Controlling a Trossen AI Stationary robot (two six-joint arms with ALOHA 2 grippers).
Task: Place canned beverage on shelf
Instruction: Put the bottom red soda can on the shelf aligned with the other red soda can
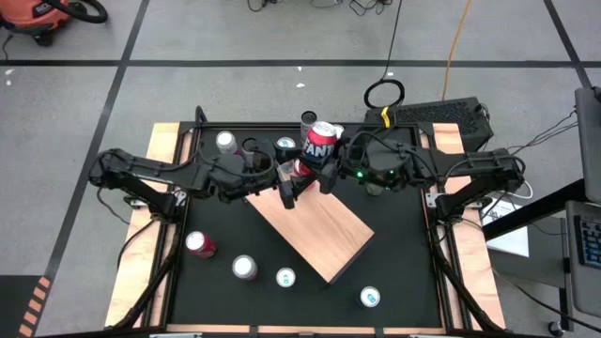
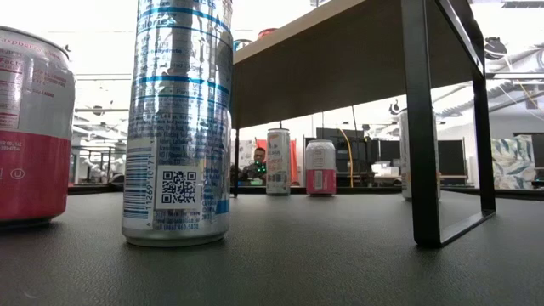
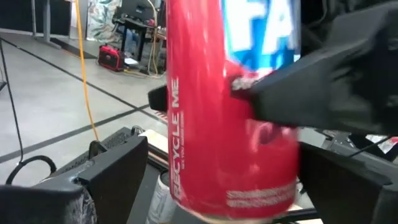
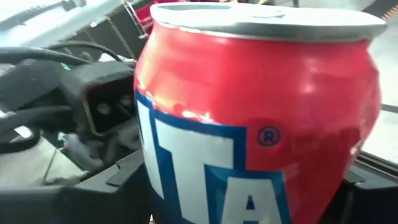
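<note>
A red Fanta can (image 1: 319, 143) hangs in the air over the far middle of the table, above the far corner of the shelf (image 1: 315, 230), a pale wood slab on black legs (image 2: 422, 127). My right gripper (image 1: 327, 171) reaches in from the table's right and is shut on the can. My left gripper (image 1: 287, 186) comes from the left and is open. Its two fingers (image 3: 115, 171) stand on either side of the can's lower part (image 3: 230, 186). I cannot tell whether they touch it. My right gripper pinches the can's side wall about mid-height (image 3: 217, 87) between its two fingers. One finger (image 3: 298, 81) lies across the can's label. The fingers come in level from the table's right side. The can (image 4: 261, 112) stands roughly upright, top up, lifted clear of table and shelf.
Several other cans stand on the black table: a silver one (image 1: 225, 142) and another (image 1: 285, 145) at the far left, a red one (image 1: 200, 244), and more near the front edge (image 1: 244, 268) (image 1: 370, 297). In the low view a silver-blue can (image 2: 178, 119) stands close.
</note>
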